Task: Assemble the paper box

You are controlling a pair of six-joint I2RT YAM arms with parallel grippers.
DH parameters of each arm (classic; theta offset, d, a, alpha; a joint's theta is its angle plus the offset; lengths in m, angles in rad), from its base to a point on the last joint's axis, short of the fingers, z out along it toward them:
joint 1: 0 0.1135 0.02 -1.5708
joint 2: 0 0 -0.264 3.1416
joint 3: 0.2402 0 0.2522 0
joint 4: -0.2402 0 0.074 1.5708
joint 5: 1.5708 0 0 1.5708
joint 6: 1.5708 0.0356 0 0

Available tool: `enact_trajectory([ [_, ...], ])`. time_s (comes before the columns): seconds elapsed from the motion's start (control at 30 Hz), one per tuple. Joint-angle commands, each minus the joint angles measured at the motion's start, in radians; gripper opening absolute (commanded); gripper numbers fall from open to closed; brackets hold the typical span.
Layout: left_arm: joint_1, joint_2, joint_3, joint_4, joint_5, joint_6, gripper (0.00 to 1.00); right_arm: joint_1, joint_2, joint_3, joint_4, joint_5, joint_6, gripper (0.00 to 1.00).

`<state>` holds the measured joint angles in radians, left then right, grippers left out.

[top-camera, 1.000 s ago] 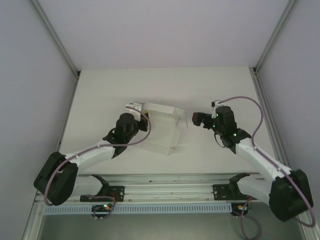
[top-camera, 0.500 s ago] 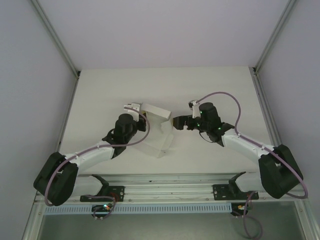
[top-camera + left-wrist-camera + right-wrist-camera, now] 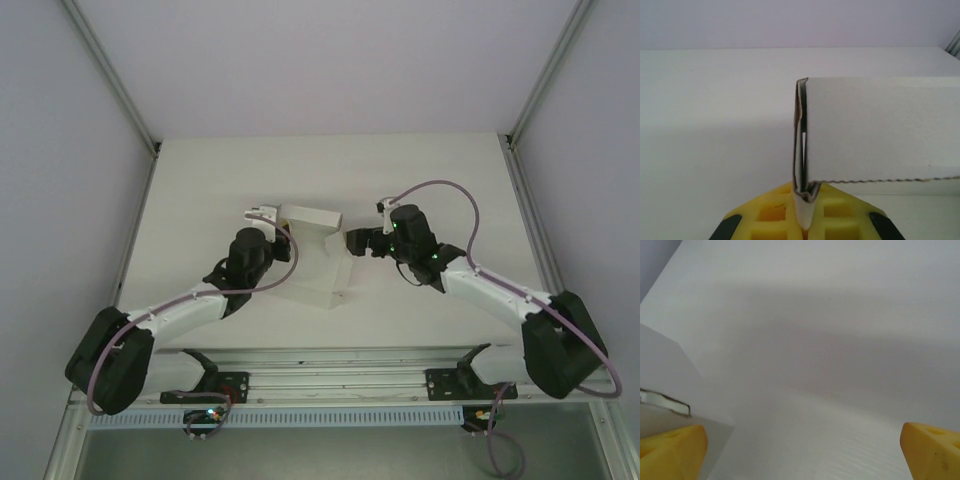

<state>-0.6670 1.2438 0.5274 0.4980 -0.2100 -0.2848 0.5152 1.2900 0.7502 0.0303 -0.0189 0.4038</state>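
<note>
My right end effector [image 3: 351, 243] has swung to 3 o'clock of the paper box [image 3: 312, 275], wide open, empty | left end effector [image 3: 805, 210] pinches its edge | press gently, squarely.

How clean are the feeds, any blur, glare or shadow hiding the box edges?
Top external: even light, no glare, but the paper box barely contrasts with the white table. Left wrist: sharp on the card edge pinched by the left gripper. Right wrist: soft focus, a broad diffuse shadow across the table, box corner at frame left.
</note>
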Motion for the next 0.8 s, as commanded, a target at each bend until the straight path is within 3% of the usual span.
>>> enact_trajectory([
  [0.0,-0.003,-0.028,-0.003,0.004,-0.015,-0.021,0.00,-0.003,-0.098,-0.029,-0.115,0.096,-0.064,1.00],
  [0.13,0.000,-0.026,0.004,-0.007,0.000,-0.019,0.00,-0.004,-0.175,-0.045,-0.168,0.069,-0.159,0.96],
  [0.3,0.002,-0.026,0.007,-0.007,0.017,-0.017,0.00,-0.004,-0.205,-0.038,-0.125,-0.075,-0.289,0.86],
  [0.57,0.001,-0.028,0.006,-0.012,0.037,-0.024,0.00,0.012,-0.064,0.084,-0.129,-0.216,-0.386,0.80],
  [0.77,0.001,-0.037,0.004,-0.017,0.037,-0.036,0.00,0.050,0.019,0.155,-0.100,-0.177,-0.397,0.75],
])
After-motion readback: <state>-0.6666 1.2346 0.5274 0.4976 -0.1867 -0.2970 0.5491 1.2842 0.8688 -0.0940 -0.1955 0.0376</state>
